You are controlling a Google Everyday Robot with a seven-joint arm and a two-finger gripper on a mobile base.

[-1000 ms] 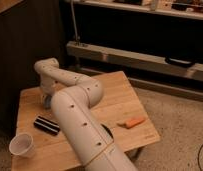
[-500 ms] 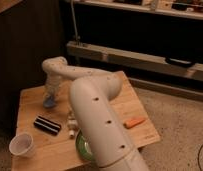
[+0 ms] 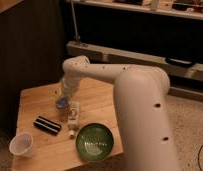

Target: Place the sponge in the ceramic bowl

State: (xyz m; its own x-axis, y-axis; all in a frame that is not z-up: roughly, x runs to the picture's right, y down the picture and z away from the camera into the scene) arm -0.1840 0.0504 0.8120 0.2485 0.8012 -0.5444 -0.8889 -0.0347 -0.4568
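The blue sponge (image 3: pixel 61 104) hangs at the tip of my gripper (image 3: pixel 63 100), well above the wooden table (image 3: pixel 35 102) at its middle left. The gripper points down from the white arm (image 3: pixel 107 72) and is shut on the sponge. The ceramic bowl (image 3: pixel 95 142), green and glossy with a dark rim, sits at the table's front edge. It lies to the right of the sponge and nearer the front, well apart from it.
A small white bottle (image 3: pixel 73 116) lies between the sponge and the bowl. A black block with white stripes (image 3: pixel 47 125) lies front left, and a white cup (image 3: pixel 21 145) stands at the front left corner. My arm's big link (image 3: pixel 145 125) covers the table's right side.
The gripper has carried the sponge to the right, toward the table's middle. The arm has swung aside and uncovered the green bowl and the bottle.
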